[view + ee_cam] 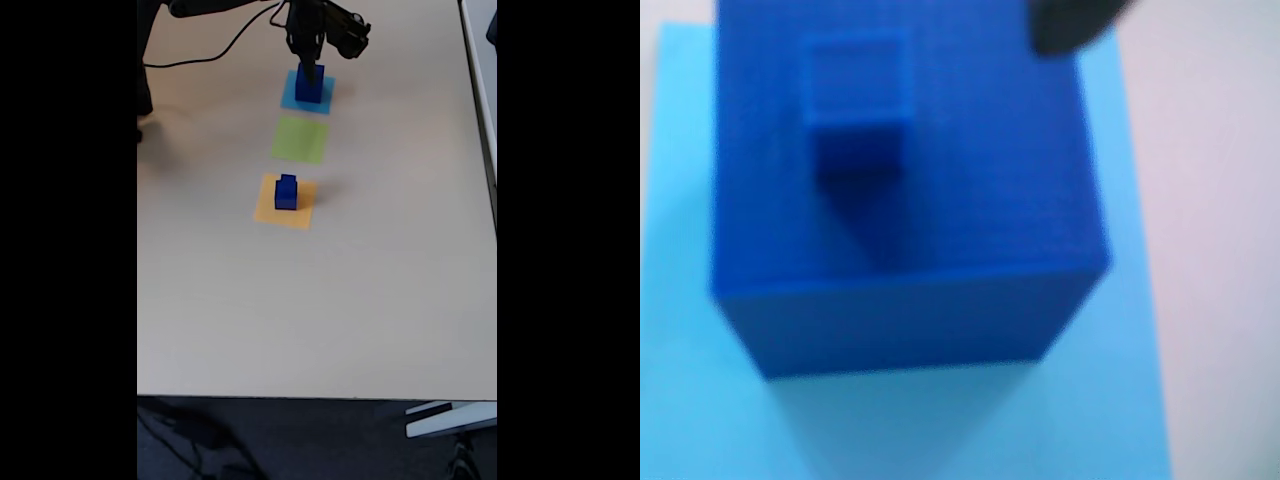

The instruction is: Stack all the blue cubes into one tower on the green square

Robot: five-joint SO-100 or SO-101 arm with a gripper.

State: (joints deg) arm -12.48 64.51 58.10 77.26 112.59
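Note:
In the wrist view a large blue cube (910,200) stands on a light-blue patch (700,400), and a small blue cube (857,100) sits on its top face. One dark fingertip (1070,25) shows at the top right, clear of the small cube. In the fixed view my gripper (309,68) hangs just above this stack (309,85) at the far end of the table and holds nothing. The green square (300,139) lies bare in the middle of the row. Two more blue cubes (286,192), a smaller one on a bigger one, stand on the orange patch (270,210).
The three patches lie in a line on a beige table (380,300). A black cable (215,55) runs across the far left. The table's right edge (494,200) and near edge (300,397) are well away from the patches.

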